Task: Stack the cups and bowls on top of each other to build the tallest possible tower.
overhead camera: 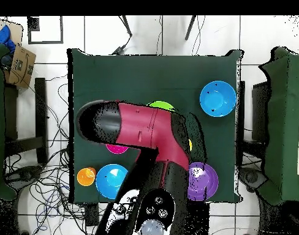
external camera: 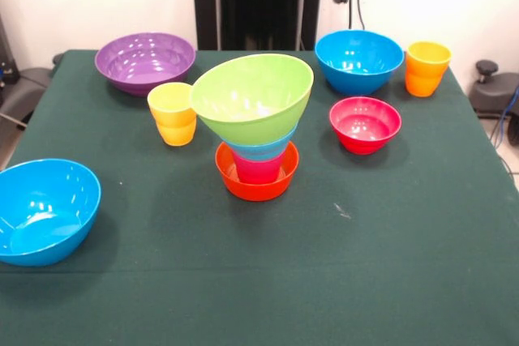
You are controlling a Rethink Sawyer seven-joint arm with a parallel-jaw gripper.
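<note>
At table centre stands the tower (external camera: 255, 139): orange bowl, red-pink cup, light blue bowl, tilted lime green bowl (external camera: 253, 96). Gripper state cannot be told. Next, probably: purple bowl (external camera: 145, 61), behind-left of the tower, goes on top.

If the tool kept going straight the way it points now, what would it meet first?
Cannot tell: neither view shows the tool. Overhead, the arm spans the table's middle, hiding most of the tower, whose lime green bowl peeks out at its edge. The front view shows nothing close above the tower.
</note>
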